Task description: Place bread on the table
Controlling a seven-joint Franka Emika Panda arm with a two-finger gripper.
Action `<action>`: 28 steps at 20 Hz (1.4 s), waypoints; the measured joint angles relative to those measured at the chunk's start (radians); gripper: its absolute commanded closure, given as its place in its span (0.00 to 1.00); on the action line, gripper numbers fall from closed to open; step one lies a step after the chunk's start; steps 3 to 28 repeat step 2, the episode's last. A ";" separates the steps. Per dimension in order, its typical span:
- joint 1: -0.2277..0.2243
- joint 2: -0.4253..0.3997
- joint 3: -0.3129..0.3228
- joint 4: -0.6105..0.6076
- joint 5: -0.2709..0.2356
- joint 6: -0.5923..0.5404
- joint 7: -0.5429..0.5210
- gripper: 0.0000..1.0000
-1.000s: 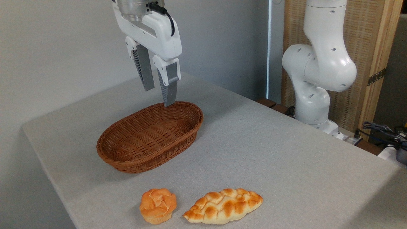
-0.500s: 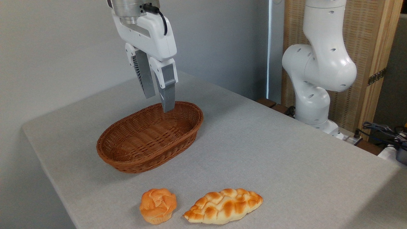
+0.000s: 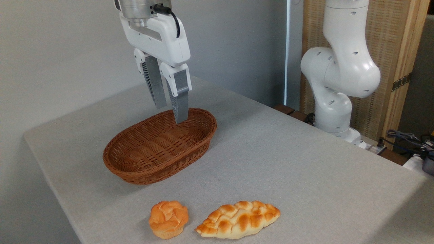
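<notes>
The bread (image 3: 168,219), a small orange-golden muffin-shaped bun with a cracked top, rests on the grey speckled table (image 3: 288,162) near its front edge. My gripper (image 3: 171,113) hangs high above the far end of the brown wicker basket (image 3: 159,145), well away from the bun. Its two grey fingers stand a little apart with nothing between them.
A longer braided loaf (image 3: 238,219) lies just right of the bun. The basket holds nothing I can see. The white arm's base (image 3: 339,78) stands at the table's back right, with cables (image 3: 407,139) beyond the right edge.
The gripper has dropped slightly over the basket's far end and shifted a little left. Both breads and the basket have stayed put.
</notes>
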 measured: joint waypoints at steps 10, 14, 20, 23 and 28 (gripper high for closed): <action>0.001 0.000 0.008 0.002 0.000 0.000 0.000 0.00; 0.001 0.000 0.008 0.002 0.000 0.000 0.000 0.00; 0.001 0.000 0.008 0.002 0.000 0.000 0.000 0.00; 0.001 0.000 0.008 0.002 0.000 0.000 0.000 0.00; 0.001 0.000 0.008 0.002 0.000 0.000 0.000 0.00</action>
